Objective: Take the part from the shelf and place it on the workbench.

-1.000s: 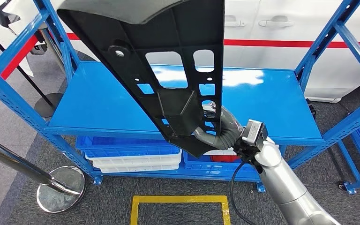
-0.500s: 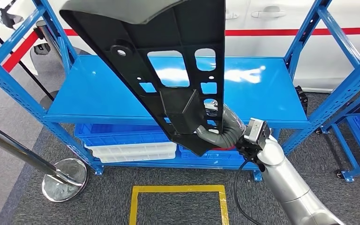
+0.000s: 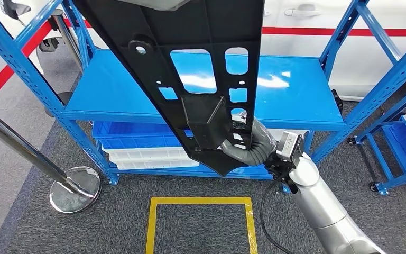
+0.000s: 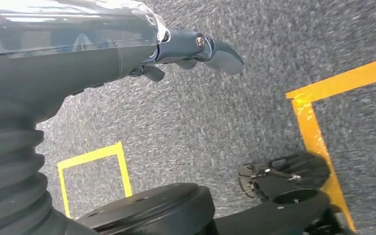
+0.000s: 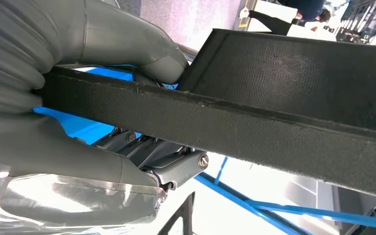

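The part (image 3: 190,63) is a long black plastic panel with ribs and several cut-outs, held up tilted close in front of the head view. My right hand (image 3: 248,145) grips its lower end, thumb over the edge. In the right wrist view the part's black edge (image 5: 274,132) runs across between the thumb and fingers of that hand (image 5: 78,161). Behind the part stands the blue shelf (image 3: 291,90), its top deck bare. My left hand (image 4: 176,46) hangs over grey carpet, fingers loosely extended and holding nothing.
Blue and white bins (image 3: 137,148) sit on the shelf's lower level. A chrome stanchion base (image 3: 75,189) stands at the left on the carpet. A yellow tape square (image 3: 201,201) marks the floor before the shelf. A second blue rack (image 3: 402,132) is at the right, and a white car (image 3: 306,16) stands behind.
The whole picture has shifted, so the camera moved: the shelf now sits higher. The part stays in my right hand's grip, a little higher in the frame.
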Robot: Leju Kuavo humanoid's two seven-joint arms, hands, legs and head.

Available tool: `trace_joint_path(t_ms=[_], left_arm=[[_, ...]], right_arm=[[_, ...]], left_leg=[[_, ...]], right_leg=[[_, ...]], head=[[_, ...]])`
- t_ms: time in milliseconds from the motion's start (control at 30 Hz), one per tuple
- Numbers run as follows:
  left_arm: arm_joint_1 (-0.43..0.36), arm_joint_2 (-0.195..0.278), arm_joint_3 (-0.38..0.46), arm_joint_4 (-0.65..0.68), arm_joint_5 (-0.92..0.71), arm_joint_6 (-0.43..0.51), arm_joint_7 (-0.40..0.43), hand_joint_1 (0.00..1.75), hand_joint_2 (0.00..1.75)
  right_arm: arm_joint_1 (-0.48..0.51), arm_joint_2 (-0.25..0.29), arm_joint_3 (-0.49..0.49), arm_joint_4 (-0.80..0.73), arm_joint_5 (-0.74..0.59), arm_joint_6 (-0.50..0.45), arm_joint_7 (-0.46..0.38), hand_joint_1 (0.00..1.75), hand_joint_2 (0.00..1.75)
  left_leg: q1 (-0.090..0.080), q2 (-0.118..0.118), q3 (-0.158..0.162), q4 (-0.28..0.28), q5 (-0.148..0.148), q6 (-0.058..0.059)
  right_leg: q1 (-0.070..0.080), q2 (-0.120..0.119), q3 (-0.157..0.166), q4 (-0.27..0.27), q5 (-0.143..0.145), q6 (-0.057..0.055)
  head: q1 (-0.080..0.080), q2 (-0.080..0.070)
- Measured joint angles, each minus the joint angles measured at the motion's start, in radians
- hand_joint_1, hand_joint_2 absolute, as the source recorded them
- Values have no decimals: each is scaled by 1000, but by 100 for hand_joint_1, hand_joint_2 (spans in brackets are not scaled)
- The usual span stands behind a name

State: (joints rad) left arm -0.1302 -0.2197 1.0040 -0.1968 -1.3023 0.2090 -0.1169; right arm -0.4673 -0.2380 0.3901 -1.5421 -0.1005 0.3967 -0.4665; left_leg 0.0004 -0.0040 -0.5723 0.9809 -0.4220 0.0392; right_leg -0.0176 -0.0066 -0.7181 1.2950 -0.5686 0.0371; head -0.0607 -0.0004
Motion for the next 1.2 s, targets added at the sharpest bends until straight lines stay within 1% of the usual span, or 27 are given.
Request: trace_joint_path(t_ms=[33,100,167,200,267,333,367,433,467,500,533,567,600,633,667,700,733,800,833,867,933,967,1000,1033,1100,1133,1200], left_arm=[[-1,0,0,0,0,0,0,0,175],[-3,0,0,0,-1,0,0,0,175],[-5,0,0,0,-2,-1,0,0,175],[-6,0,0,0,-2,-1,0,0,175],[-5,0,0,0,-2,-1,0,0,175],[-4,0,0,0,-2,-1,1,0,175],[-5,0,0,0,-2,-1,1,0,175],[-7,0,0,0,-1,-1,1,0,175],[-8,0,0,0,-1,-1,1,0,175],[-9,0,0,0,-2,-1,1,0,175],[-9,0,0,0,-2,0,2,0,175],[-8,0,0,0,-2,0,2,0,175],[-7,1,0,0,-3,0,3,0,175],[-5,1,0,0,-4,0,3,0,175],[-4,1,-1,0,-5,0,4,0,175],[-3,1,-1,0,-7,0,4,0,175],[-2,0,-1,0,-8,-1,4,0,175],[-1,0,-2,0,-10,-2,6,0,175],[-1,0,-3,0,-11,-3,7,0,175],[-1,0,-3,0,-12,-4,8,0,175],[-1,0,-4,0,-14,-5,9,0,175],[-1,0,-4,0,-15,-6,9,0,175],[-1,0,-4,0,-15,-7,9,0,175],[-2,0,-4,0,-15,-8,9,0,175],[-4,-1,-4,0,-10,-9,9,0,175],[-5,-1,-4,0,-8,-9,9,0,175],[-7,-3,-4,0,-5,-9,9,0,175]], right_arm=[[1,0,-1,0,-1,0,0,140,175],[0,0,-3,0,-3,0,1,140,175],[-1,0,-5,-1,-4,1,1,140,175],[-1,0,-6,-2,-4,1,1,140,175],[-1,0,-7,-3,-4,1,1,140,175],[-2,-1,-7,-3,-5,4,1,140,175],[-2,-2,-7,-3,-6,6,1,140,175],[-3,-4,-7,-4,-8,9,2,140,175],[-2,-4,-7,-4,-9,10,2,140,175],[-1,-5,-7,-3,-9,10,3,140,175],[0,-5,-7,-3,-10,11,4,140,175],[1,-5,-7,-3,-11,11,4,140,175],[1,-5,-7,-3,-12,11,4,140,175],[1,-5,-8,-3,-13,12,3,140,175],[1,-5,-9,-3,-13,12,3,140,175],[1,-5,-10,-3,-15,12,1,140,175],[2,-6,-12,-4,-16,13,-1,140,175],[8,-6,-16,-4,-20,13,-4,140,175],[14,-5,-18,-4,-22,13,-6,140,175],[19,-3,-21,-5,-23,13,-6,140,175],[28,0,-27,-6,-23,13,-8,140,175],[31,1,-29,-6,-23,13,-8,140,175],[35,2,-31,-7,-23,13,-8,140,175],[40,2,-33,-8,-23,13,-8,140,175],[50,2,-35,-13,-22,12,-9,140,175],[54,2,-36,-17,-22,12,-10,140,175],[59,2,-41,-31,-20,12,-14,140,175]], left_leg=[[1,1,-15,7,7,-2],[2,1,-41,23,16,-7],[0,0,-61,39,24,-17],[-2,0,-68,43,30,-23],[-3,0,-75,43,44,-35],[-2,-1,-87,58,21,-46],[-1,-1,-98,91,-18,-51],[2,0,-125,210,-122,-59],[3,0,-134,276,-157,-63],[4,0,-134,322,-165,-65],[4,0,-120,337,-149,-65],[4,0,-88,313,-119,-63],[4,-2,-42,259,-91,-60],[3,-4,11,183,-83,-56],[1,-7,61,107,-88,-50],[-1,-10,91,53,-98,-45],[-4,-12,105,21,-107,-40],[-4,-8,95,7,-89,-27],[-3,-6,87,3,-76,-19],[0,-3,75,0,-61,-10],[-1,0,41,2,-32,0],[-2,1,21,6,-18,1],[-4,2,-1,10,-6,1],[-5,2,-23,15,7,0],[-6,2,-65,29,30,-3],[-7,2,-83,36,40,-6],[-9,3,-103,43,60,-14]], right_leg=[[-2,0,19,-1,19,2],[-5,-2,101,-101,68,2],[-2,-4,183,-226,69,-4],[1,-5,201,-261,59,-9],[4,-5,199,-277,59,-21],[0,-9,184,-281,78,-37],[-2,-12,173,-283,89,-45],[-1,-15,147,-281,112,-53],[0,-15,132,-280,124,-53],[1,-15,116,-278,135,-53],[1,-15,100,-275,145,-52],[1,-15,85,-272,155,-50],[2,-14,71,-269,165,-47],[2,-12,61,-267,175,-43],[3,-12,54,-267,185,-38],[3,-11,50,-269,196,-33],[2,-11,48,-274,208,-26],[1,-9,45,-284,225,-14],[0,-7,39,-277,209,-9],[0,-5,30,-253,171,-6],[-2,-3,3,-143,58,-2],[-3,-3,-7,-75,18,0],[-3,-3,-9,-20,4,1],[-2,-2,1,12,16,1],[-2,-3,65,-22,76,-2],[0,-4,118,-85,81,-6],[6,-5,214,-226,47,-17]], head=[[0,0],[0,0],[0,0],[0,0],[0,0],[0,0],[0,0],[0,0],[0,0],[0,0],[0,0],[0,0],[0,0],[0,0],[0,0],[0,0],[0,0],[0,0],[0,0],[0,0],[0,0],[0,0],[0,0],[0,0],[0,0],[0,0],[0,0]])
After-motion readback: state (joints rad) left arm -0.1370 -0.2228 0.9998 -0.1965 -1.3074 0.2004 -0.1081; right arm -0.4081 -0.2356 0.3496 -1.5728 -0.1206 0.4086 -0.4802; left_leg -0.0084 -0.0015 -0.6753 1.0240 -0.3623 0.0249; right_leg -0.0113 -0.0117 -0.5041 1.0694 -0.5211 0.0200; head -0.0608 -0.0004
